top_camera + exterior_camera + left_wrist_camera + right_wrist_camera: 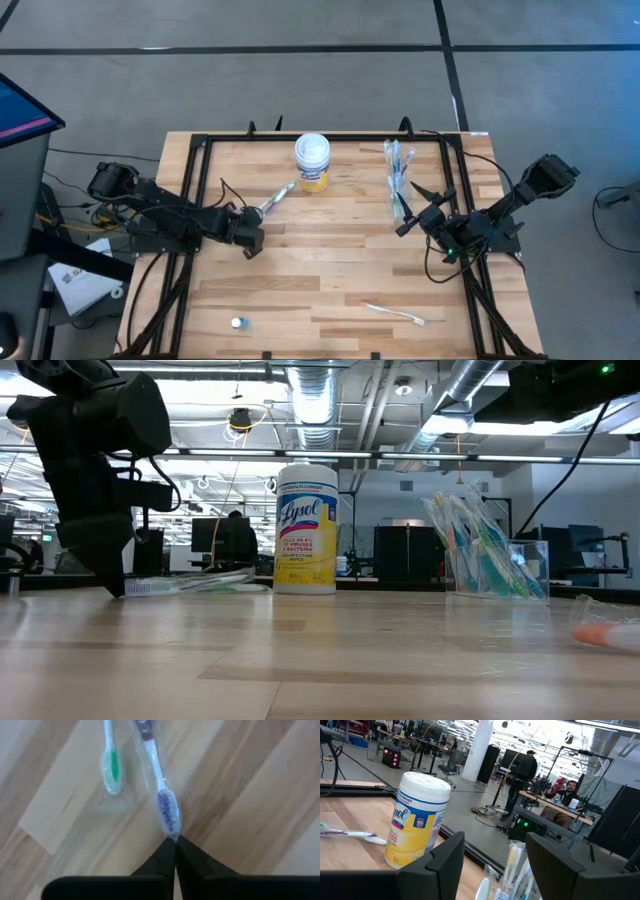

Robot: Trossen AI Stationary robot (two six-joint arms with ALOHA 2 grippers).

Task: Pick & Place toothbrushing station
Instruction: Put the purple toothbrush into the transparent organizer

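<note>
Two wrapped brushes lie mid-table; the left gripper is closed, seemingly pinching the blue one's wrapper tip (pick step). Next: lift. Right gripper waits half open, empty.

Both arms are matte black with chunky boxy joints and slim links. Left arm has loose black cabling looped round its base end. Right arm carries a blocky dark housing at its far end and a small green LED near the wrist. Fingers are flat black angular wedges, tapering to points on the left gripper.
</note>
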